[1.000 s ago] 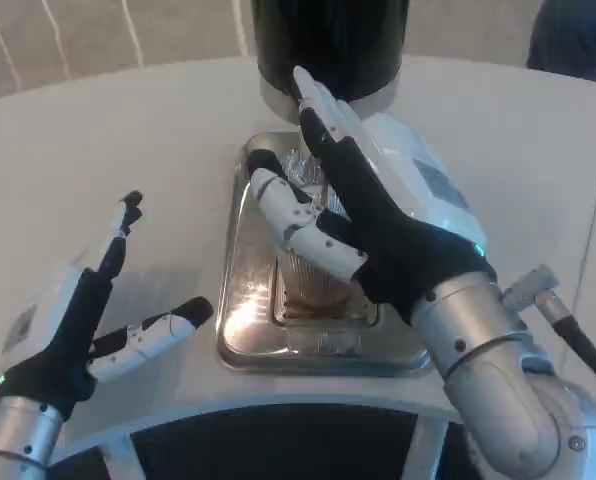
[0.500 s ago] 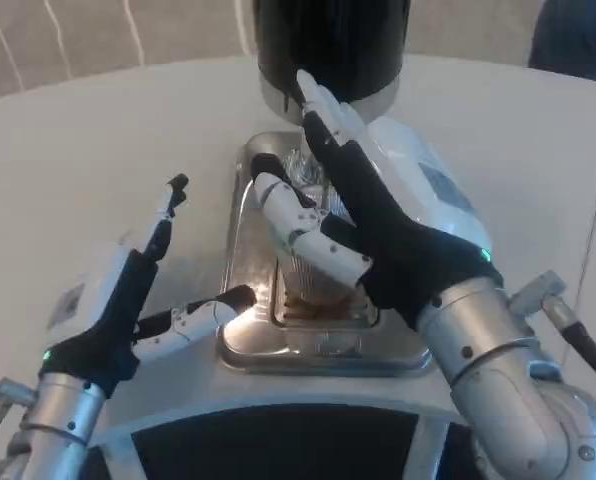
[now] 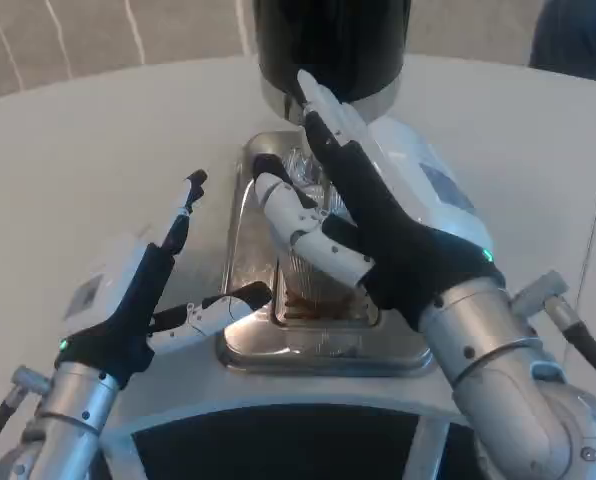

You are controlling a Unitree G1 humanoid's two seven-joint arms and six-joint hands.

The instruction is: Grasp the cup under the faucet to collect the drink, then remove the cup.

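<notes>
On the steel drip tray (image 3: 240,340) near the tabletop's front edge, the clear cup (image 3: 313,275) stands below the black dispenser (image 3: 330,45). The right hand (image 3: 378,225) is at the cup, though whether its fingers press the wall is hard to tell. The left hand (image 3: 143,300) hangs spread by the tray's left rim. Grip firmly, keep the cup upright, and lift straight out.

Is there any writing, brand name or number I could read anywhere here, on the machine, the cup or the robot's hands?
None can be read.
Right hand: a grey patch on its white back, too blurred to show any letters.
Left hand: a small pale grey mark on its white back, too small to read.
Black drink dispenser, clear cup and metal drip tray: no lettering visible.
</notes>
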